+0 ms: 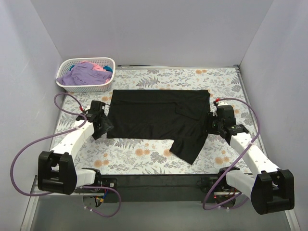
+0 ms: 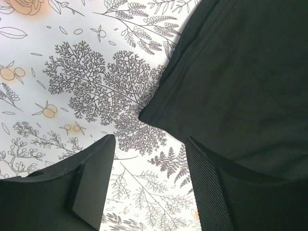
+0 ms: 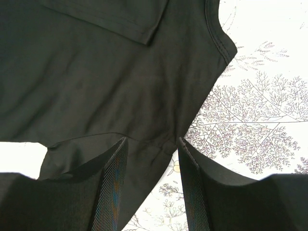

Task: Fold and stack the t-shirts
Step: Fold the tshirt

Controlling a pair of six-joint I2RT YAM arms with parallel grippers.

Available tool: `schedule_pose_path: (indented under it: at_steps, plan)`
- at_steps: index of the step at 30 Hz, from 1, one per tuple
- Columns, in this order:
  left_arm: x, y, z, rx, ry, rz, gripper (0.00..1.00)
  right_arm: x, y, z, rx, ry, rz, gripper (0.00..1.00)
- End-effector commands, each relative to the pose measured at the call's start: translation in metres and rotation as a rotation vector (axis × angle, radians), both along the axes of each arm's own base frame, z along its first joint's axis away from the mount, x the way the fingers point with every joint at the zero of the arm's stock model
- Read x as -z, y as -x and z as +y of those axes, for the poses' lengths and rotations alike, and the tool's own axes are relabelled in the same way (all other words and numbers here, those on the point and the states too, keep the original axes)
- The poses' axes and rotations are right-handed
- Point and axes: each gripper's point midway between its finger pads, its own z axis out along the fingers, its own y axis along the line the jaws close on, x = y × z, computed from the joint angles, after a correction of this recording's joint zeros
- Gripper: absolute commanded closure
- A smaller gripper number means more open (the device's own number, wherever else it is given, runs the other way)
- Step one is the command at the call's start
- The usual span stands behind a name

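The black t-shirt (image 1: 159, 115) lies spread in the middle of the table, one sleeve (image 1: 187, 144) trailing toward the front. My left gripper (image 1: 102, 124) is open at the shirt's left edge; in the left wrist view (image 2: 150, 183) bare tablecloth lies between the fingers, the shirt's corner (image 2: 231, 77) just ahead. My right gripper (image 1: 215, 123) is open at the shirt's right edge; in the right wrist view (image 3: 151, 180) the black cloth (image 3: 106, 77) lies between the spread fingers, not pinched. Purple, pink and teal shirts (image 1: 86, 73) are heaped in the basket.
A white lattice basket (image 1: 107, 84) stands at the back left corner. The table has a floral cloth (image 1: 144, 151). Grey walls close in the left, back and right sides. Purple cables loop beside both arms.
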Motion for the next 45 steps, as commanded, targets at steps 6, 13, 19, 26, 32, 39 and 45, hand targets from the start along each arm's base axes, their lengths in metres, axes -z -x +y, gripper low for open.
schedule_pose_path:
  at_steps: [6,13,19,26,32,39,45]
  plan:
    - [0.014,-0.016,-0.004,-0.009,0.004,0.013,0.48,0.003,0.002,0.002,-0.024,0.004,-0.012,0.47]
    - [0.029,-0.02,0.0,-0.026,-0.023,0.062,0.51,0.007,0.004,0.001,-0.031,0.009,-0.023,0.47]
    - [0.043,-0.015,-0.002,-0.025,-0.022,0.104,0.57,0.012,0.006,0.0,-0.027,0.015,-0.02,0.47]
    - [0.058,-0.006,0.001,-0.025,-0.045,0.157,0.69,0.016,0.008,-0.001,-0.024,0.012,-0.016,0.48]
    - [0.064,0.001,-0.001,-0.009,-0.058,0.172,0.77,0.021,0.008,-0.001,-0.018,0.012,0.006,0.48]
    - [0.065,0.0,0.0,0.011,-0.076,0.17,0.91,0.036,0.013,0.001,-0.01,0.003,0.057,0.48]
    - [0.061,-0.003,0.0,0.017,-0.078,0.151,0.95,0.052,0.016,0.002,-0.001,-0.002,0.114,0.51]
